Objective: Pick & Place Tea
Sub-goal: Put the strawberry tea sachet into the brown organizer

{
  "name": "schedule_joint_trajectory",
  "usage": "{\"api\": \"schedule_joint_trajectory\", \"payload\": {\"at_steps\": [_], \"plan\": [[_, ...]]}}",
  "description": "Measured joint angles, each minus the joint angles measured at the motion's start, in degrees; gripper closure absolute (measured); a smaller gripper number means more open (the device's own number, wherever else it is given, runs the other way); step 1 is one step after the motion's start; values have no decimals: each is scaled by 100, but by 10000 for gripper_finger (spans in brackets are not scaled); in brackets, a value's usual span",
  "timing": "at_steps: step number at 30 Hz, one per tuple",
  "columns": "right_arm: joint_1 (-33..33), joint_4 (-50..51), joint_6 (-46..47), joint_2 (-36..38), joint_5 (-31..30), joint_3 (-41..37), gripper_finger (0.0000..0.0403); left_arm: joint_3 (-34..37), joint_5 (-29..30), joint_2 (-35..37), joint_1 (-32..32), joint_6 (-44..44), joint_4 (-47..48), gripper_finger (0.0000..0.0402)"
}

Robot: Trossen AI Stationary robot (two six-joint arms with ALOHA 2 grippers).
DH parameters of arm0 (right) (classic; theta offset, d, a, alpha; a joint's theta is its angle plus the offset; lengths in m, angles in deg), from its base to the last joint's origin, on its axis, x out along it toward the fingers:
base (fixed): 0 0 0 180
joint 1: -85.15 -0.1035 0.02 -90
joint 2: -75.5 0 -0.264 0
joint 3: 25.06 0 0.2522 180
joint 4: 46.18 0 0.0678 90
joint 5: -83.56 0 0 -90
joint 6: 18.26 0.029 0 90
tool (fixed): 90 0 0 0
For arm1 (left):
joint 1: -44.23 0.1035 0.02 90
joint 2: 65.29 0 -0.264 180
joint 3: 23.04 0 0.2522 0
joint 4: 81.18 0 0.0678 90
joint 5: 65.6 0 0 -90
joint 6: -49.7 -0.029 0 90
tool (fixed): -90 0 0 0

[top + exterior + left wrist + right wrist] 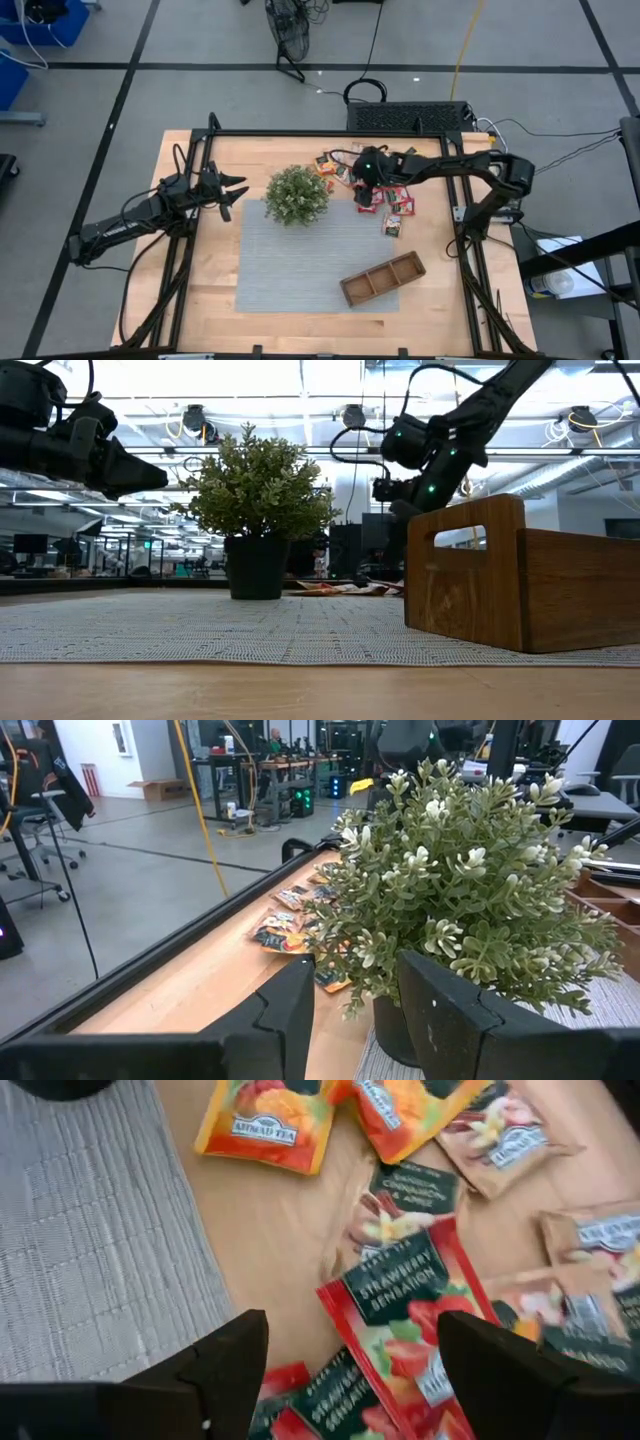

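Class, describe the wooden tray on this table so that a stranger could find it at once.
Start at the grey mat in the table's middle. At its corner nearest the right arm's base lies the wooden tray, set askew. It alone is brown, long and split into three compartments, unlike the round plant or flat tea sachets.

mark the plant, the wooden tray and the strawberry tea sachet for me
plant [297, 194], high view, centre of the foliage
wooden tray [383, 278], high view, middle compartment
strawberry tea sachet [405, 1305], right wrist view, centre of the red wrapper, between the end effector fingers

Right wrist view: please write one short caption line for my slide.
Open right gripper poised above a strawberry tea sachet among scattered tea sachets beside the grey mat.
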Motion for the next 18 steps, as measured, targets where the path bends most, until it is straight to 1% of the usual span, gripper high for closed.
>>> {"api": "schedule_joint_trajectory", "payload": {"at_steps": [3,7,10,12,15,18], "plan": [[80,46,-37,-286,-2,160,132,0,0,0,0,0,0,254],[183,98,-330,-658,-31,445,133,2,-1,0,0,0,0,254],[194,293,-563,-875,-339,580,133,0,0,0,-1,0,0,254],[194,368,-723,-919,-571,603,132,0,0,0,0,0,0,254],[182,465,-833,-927,-750,609,133,0,0,0,0,0,1,254],[181,618,-833,-902,-764,610,133,0,-2,0,0,0,0,254]]}}
